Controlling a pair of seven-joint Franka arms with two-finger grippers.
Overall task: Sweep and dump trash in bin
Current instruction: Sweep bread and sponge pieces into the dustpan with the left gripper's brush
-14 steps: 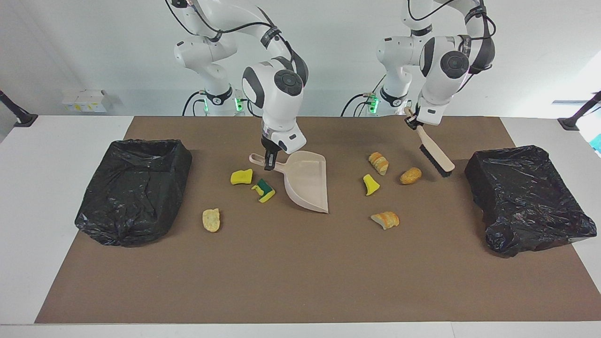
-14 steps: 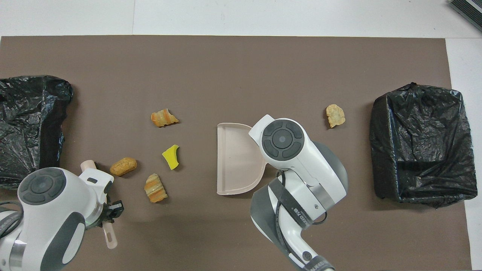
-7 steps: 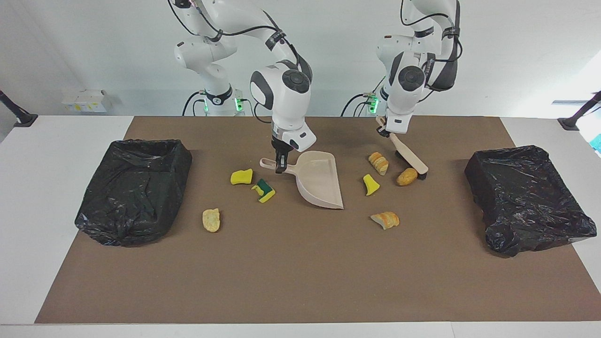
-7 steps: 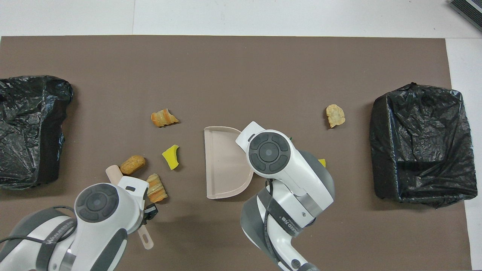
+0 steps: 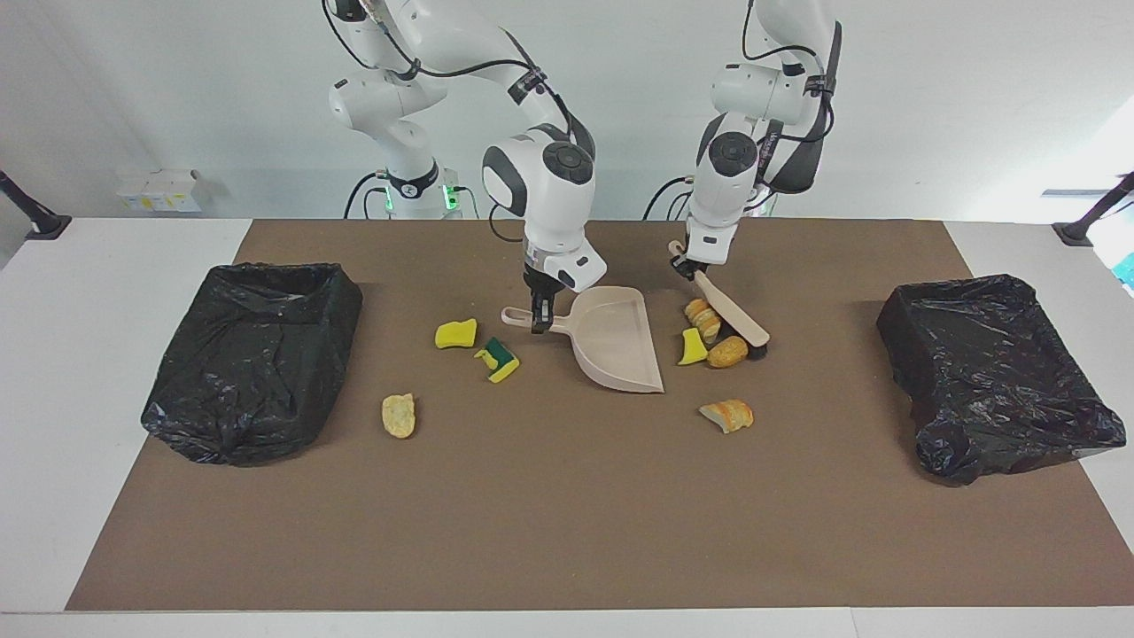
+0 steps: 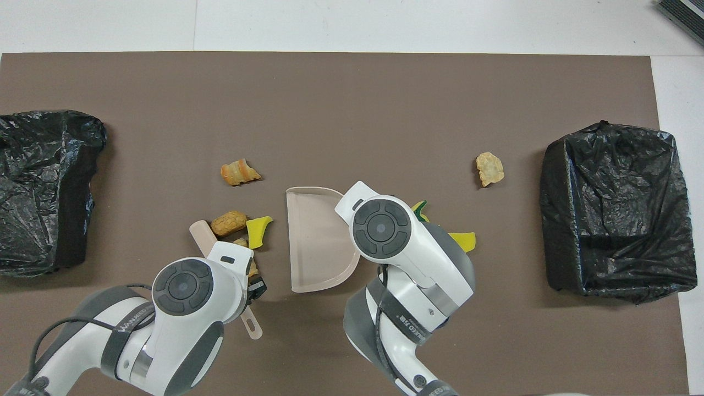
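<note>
My right gripper (image 5: 538, 319) is shut on the handle of the beige dustpan (image 5: 616, 350), which lies flat on the mat with its mouth toward the left arm's end, also in the overhead view (image 6: 316, 242). My left gripper (image 5: 687, 266) is shut on the handle of the beige brush (image 5: 733, 316). Its bristles rest against a bread roll (image 5: 726, 352), next to a yellow sponge chunk (image 5: 692, 347) and a bread slice (image 5: 702, 317), just off the dustpan's mouth. Another bread piece (image 5: 727, 414) lies farther from the robots. A yellow sponge (image 5: 455, 333), a green-layered sponge (image 5: 500, 359) and a bread piece (image 5: 399, 415) lie toward the right arm's end.
Two bins lined with black bags stand on the brown mat (image 5: 549, 514): one at the right arm's end (image 5: 257, 354), one at the left arm's end (image 5: 997, 372). The white table (image 5: 106, 266) surrounds the mat.
The left arm swept the brush toward the dustpan, pushing the bread roll, yellow chunk and bread slice together. The right arm slid the dustpan toward them.
</note>
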